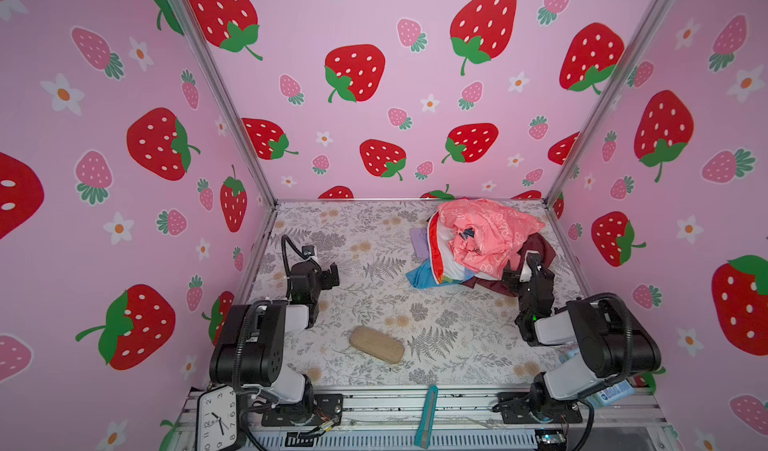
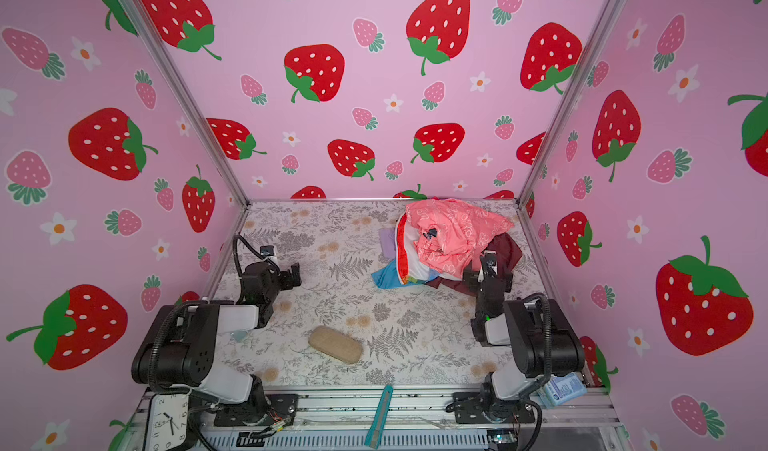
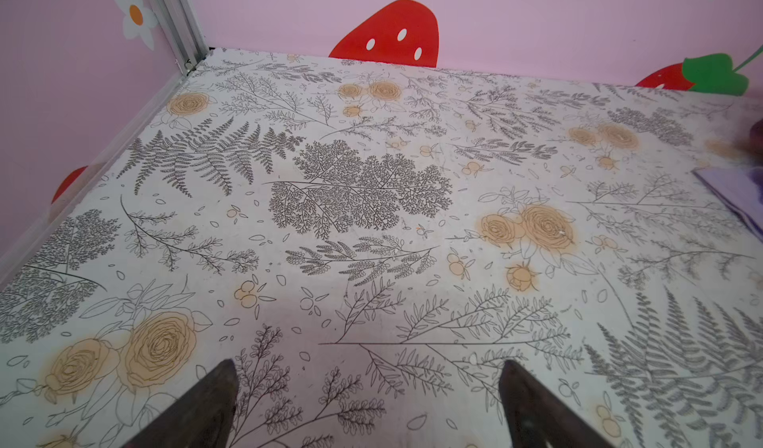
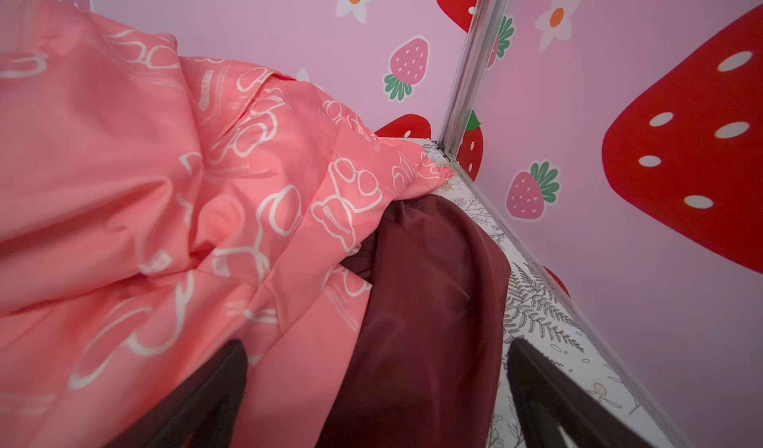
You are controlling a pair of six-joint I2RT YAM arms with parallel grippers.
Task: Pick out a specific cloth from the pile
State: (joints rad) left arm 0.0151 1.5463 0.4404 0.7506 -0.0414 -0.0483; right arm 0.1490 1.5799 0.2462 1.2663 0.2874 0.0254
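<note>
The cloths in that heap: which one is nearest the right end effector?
The plain maroon cloth, dark and unprinted, just ahead of the open right end effector; the salmon-pink printed cloth overlaps it from one side.

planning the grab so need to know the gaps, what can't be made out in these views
the cloth: mostly under the salmon-pink cloth in both top views; missing from both wrist views.
the pile: lower layers hidden, piece count unclear.
lavender piece: cut by the left wrist view's edge, blurred.
blue packet: partly behind the right arm in both top views, print too small.
</note>
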